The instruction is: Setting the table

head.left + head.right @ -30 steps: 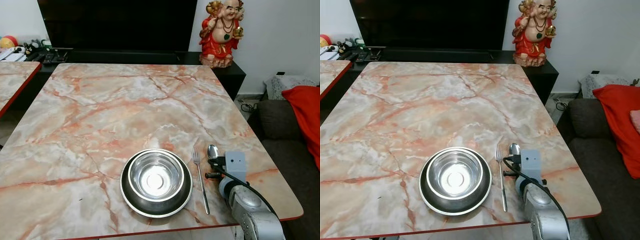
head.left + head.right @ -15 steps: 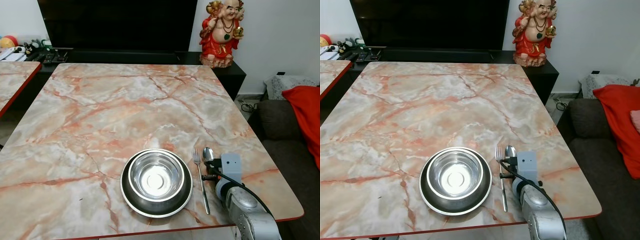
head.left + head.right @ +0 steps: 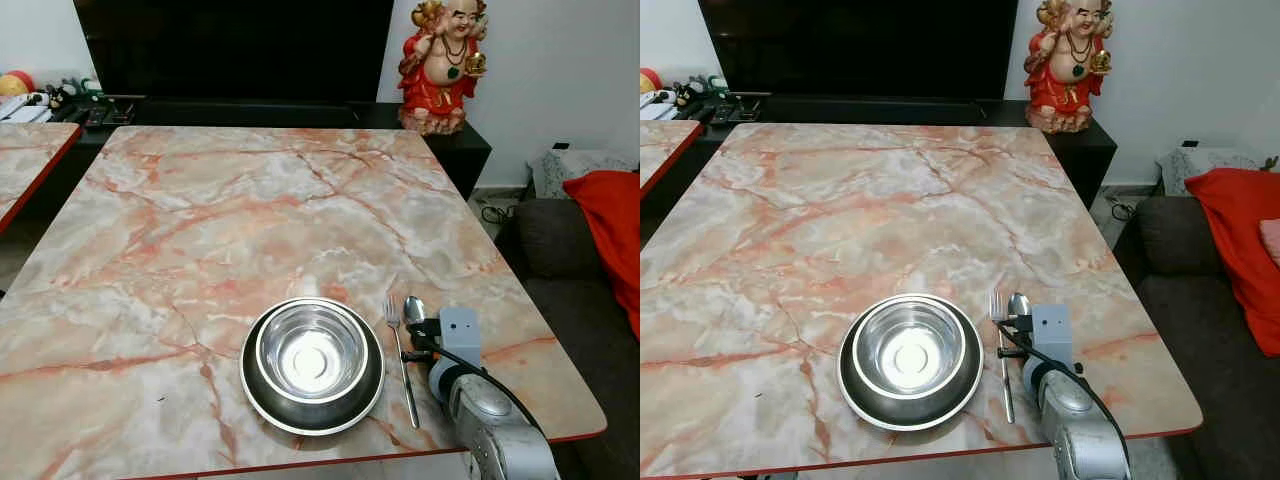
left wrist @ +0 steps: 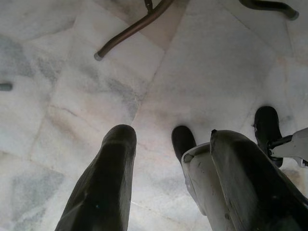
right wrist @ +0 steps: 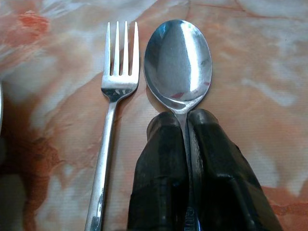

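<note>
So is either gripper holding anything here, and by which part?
The right gripper is shut on the spoon, gripping its handle just below the bowl, beside the fork. The left gripper holds nothing.

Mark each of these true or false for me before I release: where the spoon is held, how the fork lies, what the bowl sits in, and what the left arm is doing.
1. The right tool is shut on the spoon at its neck. True.
2. The fork lies left of the bowl. False: it lies on the table between the bowl and the spoon, right of the bowl.
3. The steel bowl sits inside a larger dark dish. True.
4. The fork's tines point toward the robot. False: they point away, toward the far side of the table.
5. The left tool holds a knife. False: it hangs open over the floor, holding nothing.
</note>
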You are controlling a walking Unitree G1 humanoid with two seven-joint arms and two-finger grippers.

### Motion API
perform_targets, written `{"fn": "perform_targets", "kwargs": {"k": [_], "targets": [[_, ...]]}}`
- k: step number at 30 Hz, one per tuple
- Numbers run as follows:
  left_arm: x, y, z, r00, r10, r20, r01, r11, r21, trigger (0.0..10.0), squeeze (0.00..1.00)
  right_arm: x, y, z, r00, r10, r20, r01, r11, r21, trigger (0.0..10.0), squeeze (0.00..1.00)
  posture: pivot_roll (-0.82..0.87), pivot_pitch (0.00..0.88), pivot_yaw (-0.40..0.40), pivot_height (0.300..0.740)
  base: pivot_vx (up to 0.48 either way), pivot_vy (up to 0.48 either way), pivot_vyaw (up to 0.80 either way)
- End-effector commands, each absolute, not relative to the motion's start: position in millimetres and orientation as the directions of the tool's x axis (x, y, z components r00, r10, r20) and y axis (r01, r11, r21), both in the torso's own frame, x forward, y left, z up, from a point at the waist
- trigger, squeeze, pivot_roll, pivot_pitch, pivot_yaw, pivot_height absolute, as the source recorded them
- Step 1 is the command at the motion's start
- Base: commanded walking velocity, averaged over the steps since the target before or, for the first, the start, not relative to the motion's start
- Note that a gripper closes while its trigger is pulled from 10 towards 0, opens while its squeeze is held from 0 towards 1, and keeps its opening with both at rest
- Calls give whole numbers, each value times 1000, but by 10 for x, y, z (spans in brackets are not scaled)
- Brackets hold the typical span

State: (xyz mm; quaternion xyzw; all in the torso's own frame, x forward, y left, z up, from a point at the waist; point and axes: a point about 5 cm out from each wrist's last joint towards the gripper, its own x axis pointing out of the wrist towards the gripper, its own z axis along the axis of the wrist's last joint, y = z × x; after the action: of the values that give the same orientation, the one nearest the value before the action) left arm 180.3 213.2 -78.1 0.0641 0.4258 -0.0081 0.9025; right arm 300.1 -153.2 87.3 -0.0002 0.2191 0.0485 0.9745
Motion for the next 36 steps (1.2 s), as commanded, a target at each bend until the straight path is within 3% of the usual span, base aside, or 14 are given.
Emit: {"fn": "perform_targets", "kwargs": {"k": [1,19,20,22,23,24,27,36], "targets": [[1727,2138,-821,611,46,-790,63,992,107,10000,0,2986,-1534,811,884,92,-457,-95,995,17,10000,0,-30,115,-62,740,0,0,0],[1727,2133,-822,612,46,-790,63,992,107,10000,0,2969,-1524,803,881,99,-462,-110,994,5,10000,27,-34,119,-64,740,0,0,0],[1730,2129,-821,612,46,-789,64,992,107,10000,0,2968,-1519,810,882,101,-460,-110,994,7,10000,624,-34,119,-65,740,0,0,0],[1735,2126,-820,614,45,-788,63,992,106,10000,0,2967,-1512,819,883,102,-459,-110,994,9,10000,604,-33,119,-64,740,0,0,0],[1737,2125,-819,614,46,-788,62,992,106,10000,0,2967,-1510,821,883,102,-458,-110,994,9,10000,545,-33,119,-64,740,0,0,0],[1739,2124,-819,615,46,-787,63,992,107,10000,0,2967,-1508,822,883,103,-458,-111,994,9,10000,173,-33,120,-65,740,0,0,0],[1741,2122,-817,615,45,-787,64,992,107,10000,0,2973,-1501,832,884,106,-455,-113,994,12,10000,129,-33,120,-65,740,0,0,0],[1746,2120,-816,616,45,-786,62,992,106,10000,0,2975,-1495,840,883,108,-457,-117,993,9,10000,133,-33,119,-65,740,0,0,0]]}}
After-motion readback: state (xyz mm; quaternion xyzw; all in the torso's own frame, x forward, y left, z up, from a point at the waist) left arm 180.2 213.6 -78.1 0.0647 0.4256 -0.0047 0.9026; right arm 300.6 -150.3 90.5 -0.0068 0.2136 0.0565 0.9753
